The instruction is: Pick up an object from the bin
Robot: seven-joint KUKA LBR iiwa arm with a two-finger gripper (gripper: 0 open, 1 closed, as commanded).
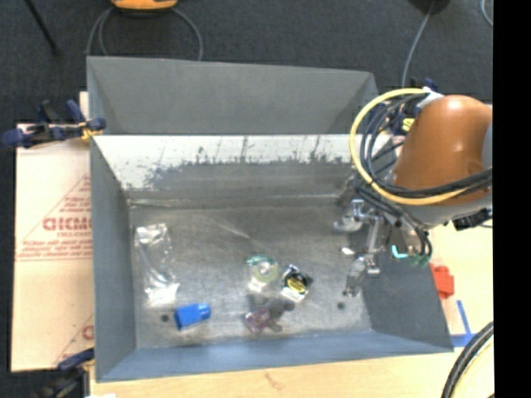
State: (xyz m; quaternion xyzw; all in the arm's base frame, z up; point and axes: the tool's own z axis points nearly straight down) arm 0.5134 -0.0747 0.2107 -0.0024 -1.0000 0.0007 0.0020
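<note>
My gripper (362, 265) hangs low at the right side of the bin, close to the right wall, over bare floor. The closest thing is a small black and yellow object (294, 283), a little to its left. Beside that lies a clear round piece with a green tint (262, 272). A dark purple crumpled thing (265, 317) rests just in front of those two, near the front wall. Nothing shows in the gripper.
A blue block (192, 314) lies at the front left. A clear plastic bag (156, 264) stretches along the left side of the floor. The arm's orange dome and looped cables hang over the bin's right rim.
</note>
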